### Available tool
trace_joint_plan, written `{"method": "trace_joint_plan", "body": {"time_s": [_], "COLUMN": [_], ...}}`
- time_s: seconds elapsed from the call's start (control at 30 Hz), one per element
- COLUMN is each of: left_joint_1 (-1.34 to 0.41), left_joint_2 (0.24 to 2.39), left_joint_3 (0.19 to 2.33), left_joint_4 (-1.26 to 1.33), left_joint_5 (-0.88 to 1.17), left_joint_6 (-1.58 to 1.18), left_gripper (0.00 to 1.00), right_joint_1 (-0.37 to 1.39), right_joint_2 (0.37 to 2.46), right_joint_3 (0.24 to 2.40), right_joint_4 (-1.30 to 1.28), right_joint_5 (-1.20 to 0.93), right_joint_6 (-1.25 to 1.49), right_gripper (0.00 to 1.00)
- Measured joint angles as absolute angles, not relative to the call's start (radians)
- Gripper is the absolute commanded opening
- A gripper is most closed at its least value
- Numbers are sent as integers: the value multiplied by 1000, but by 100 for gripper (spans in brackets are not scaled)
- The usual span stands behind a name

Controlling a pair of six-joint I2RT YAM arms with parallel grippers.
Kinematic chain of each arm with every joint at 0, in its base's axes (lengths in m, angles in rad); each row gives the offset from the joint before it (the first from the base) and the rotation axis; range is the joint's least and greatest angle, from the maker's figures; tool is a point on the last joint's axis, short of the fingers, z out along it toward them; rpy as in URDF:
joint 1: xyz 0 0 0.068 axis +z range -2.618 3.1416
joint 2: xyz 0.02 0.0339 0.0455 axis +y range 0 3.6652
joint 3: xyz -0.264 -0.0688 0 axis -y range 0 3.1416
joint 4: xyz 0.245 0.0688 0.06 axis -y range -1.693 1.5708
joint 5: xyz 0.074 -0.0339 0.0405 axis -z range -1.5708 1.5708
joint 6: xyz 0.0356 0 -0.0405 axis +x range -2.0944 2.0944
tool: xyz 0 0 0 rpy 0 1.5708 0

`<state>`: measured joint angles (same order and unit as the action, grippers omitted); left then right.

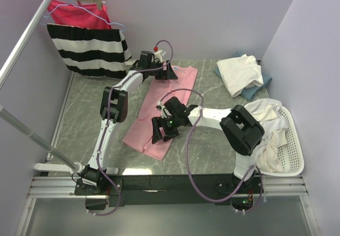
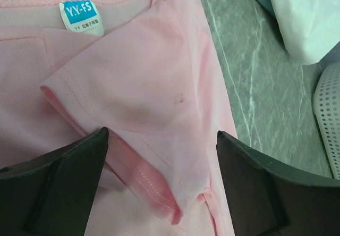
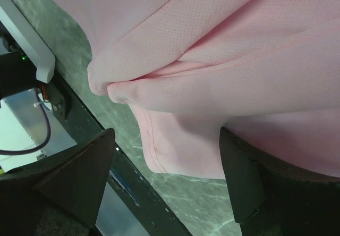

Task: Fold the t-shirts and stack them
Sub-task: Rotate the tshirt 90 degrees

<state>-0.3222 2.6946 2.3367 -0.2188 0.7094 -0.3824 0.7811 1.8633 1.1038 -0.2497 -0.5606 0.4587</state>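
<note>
The left tool hangs with its jaws spread wide and nothing between them, just above the folded-in sleeve at the collar end of the pink t-shirt. The right tool is equally wide and empty over the hem end, where the cloth bunches in soft rolls near the front edge of the tabletop. With 1 tool at each end, the pair looks placed to take both ends of the long, narrowed shirt for the next fold. The shirt lies flat under and between the 2 tools. Well beyond it, a white t-shirt rests on a blue t-shirt, likely the stack, and cream-white tees fill the basket.
</note>
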Motion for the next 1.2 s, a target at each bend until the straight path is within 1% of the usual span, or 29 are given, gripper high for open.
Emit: {"method": "trace_joint_plan", "body": {"time_s": [0.13, 0.43, 0.57, 0.7, 0.77, 0.97, 1.1, 1.2], "left_joint_1": [-323, -323, -323, -324, -324, -319, -317, -321], "left_joint_2": [2679, 2641, 2641, 2641, 2642, 2628, 2512, 2400], "left_joint_3": [2309, 2259, 2259, 2271, 2288, 2302, 2170, 2096], "left_joint_4": [-201, -207, -208, -217, -236, -251, -264, -298], "left_joint_5": [682, 611, 607, 606, 600, 585, 557, 508], "left_joint_6": [-381, -379, -379, -377, -365, -333, -326, -327], "left_gripper": [89, 88, 90, 96, 99, 100, 99, 99], "right_joint_1": [784, 780, 778, 778, 778, 765, 716, 650], "right_joint_2": [1837, 1666, 1618, 1566, 1553, 1453, 1394, 1394], "right_joint_3": [1083, 948, 907, 865, 867, 903, 1008, 1077], "right_joint_4": [-258, -397, -430, -472, -522, -626, -603, -573], "right_joint_5": [-496, -249, -182, -122, -80, -25, 6, 22], "right_joint_6": [480, 505, 504, 489, 477, 451, 431, 413], "right_gripper": [87, 88, 88, 88, 89, 89, 89, 89]}}
